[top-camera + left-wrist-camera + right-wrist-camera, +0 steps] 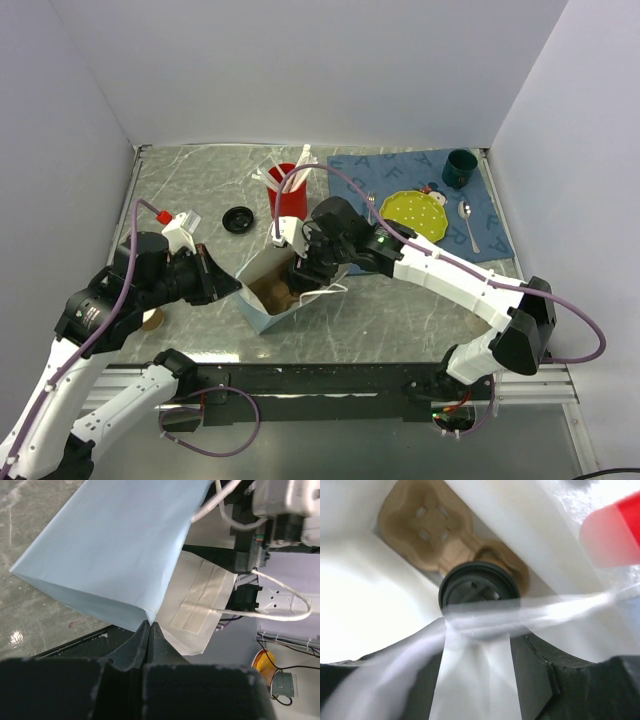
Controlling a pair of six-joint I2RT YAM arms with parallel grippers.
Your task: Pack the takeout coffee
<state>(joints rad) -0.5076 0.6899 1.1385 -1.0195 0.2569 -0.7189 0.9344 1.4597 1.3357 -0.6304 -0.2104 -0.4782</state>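
The takeout coffee (479,587), a cup with a round black lid, sits in a brown cardboard carrier (427,517) at the bottom of an open light-blue paper bag (262,272), white inside. My right gripper (305,268) reaches down into the bag's mouth. In the right wrist view its dark fingers (555,675) flank the cup, and the gripper (480,630) is part open. A blurred white strip of the bag hides the fingertips. My left gripper (149,625) is shut on the bag's (120,545) left rim corner and holds the bag open; it also shows in the top view (228,284).
A red cup of white utensils (287,195) stands just behind the bag. A loose black lid (238,219) lies to its left. A lidless brown cup (152,319) peeks from under my left arm. A blue placemat (495,215) at the back right holds a yellow-green plate (414,213), a dark green mug (459,168) and a spoon (468,225).
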